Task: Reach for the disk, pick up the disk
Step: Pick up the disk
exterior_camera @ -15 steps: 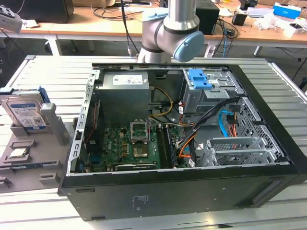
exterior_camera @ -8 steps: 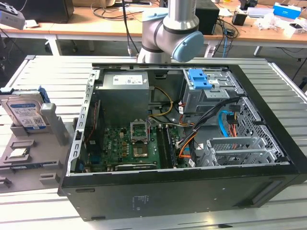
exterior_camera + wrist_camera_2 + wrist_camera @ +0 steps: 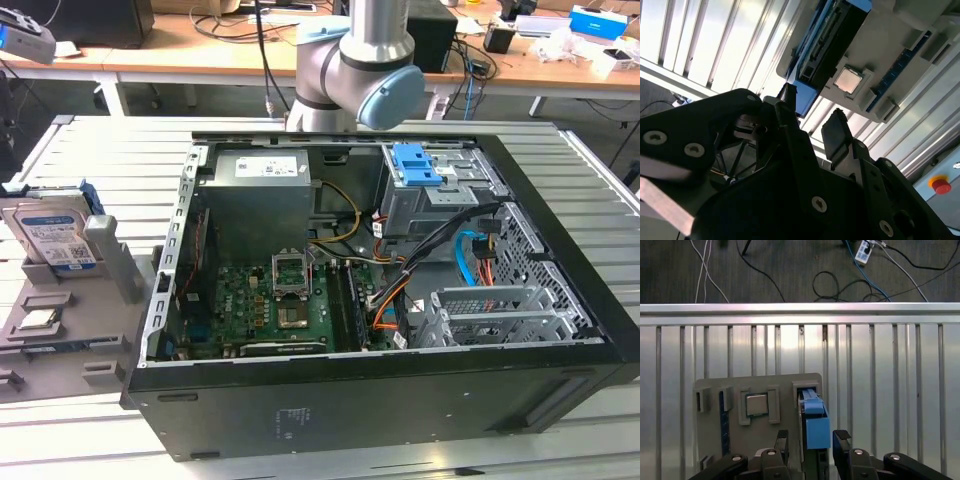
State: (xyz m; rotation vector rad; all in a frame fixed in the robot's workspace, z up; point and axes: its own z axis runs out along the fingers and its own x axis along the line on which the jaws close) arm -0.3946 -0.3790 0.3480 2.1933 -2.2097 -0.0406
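Disk [image 3: 815,422]: hard drive standing on edge in a slot of the grey holder [image 3: 780,385] beside a square chip [image 3: 756,405], on the slatted table [image 3: 920,390]; likely rigid, weighty, shock-sensitive, best pinched across its flat faces; gripper [image 3: 812,440] spread apart, poised above it.

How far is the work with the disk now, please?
Nothing is finished yet. The reach is in hand: in the first wrist view the open gripper is lined up with the disk, not touching it. The disk stands in its grey holder, so the grasp and lift are left.
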